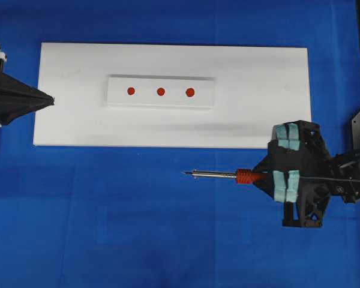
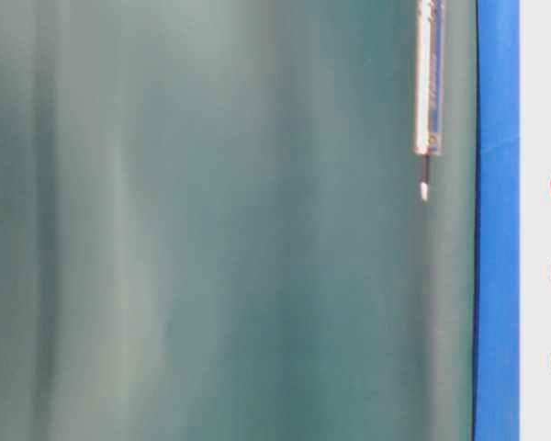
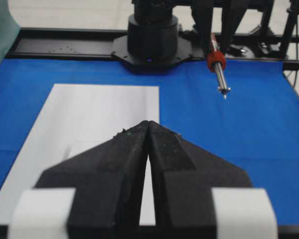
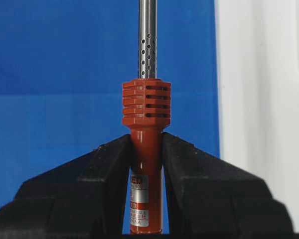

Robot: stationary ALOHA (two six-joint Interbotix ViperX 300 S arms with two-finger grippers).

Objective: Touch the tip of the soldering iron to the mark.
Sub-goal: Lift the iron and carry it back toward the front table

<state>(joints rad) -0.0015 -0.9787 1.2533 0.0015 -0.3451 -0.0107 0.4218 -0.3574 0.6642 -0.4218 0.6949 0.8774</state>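
Right jaws point(image 4: 147, 149) clamp the soldering iron point(image 4: 146, 124); left jaws point(image 3: 148, 127) together.

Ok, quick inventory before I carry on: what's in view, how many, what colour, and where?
board: one, white, flat on the cloth, upper middle of the overhead view
block: one, white, on the board's middle
marks: three, red, in a row on the block
soldering iron: one, orange-red handle, silver shaft, held up over the cloth below the board's right end
tip: one, dark, pointing left, short of the board
cloth: one, blue, covering the table
left gripper: black, shut, empty, at the board's left edge
right gripper: black, shut on the iron's handle, at right
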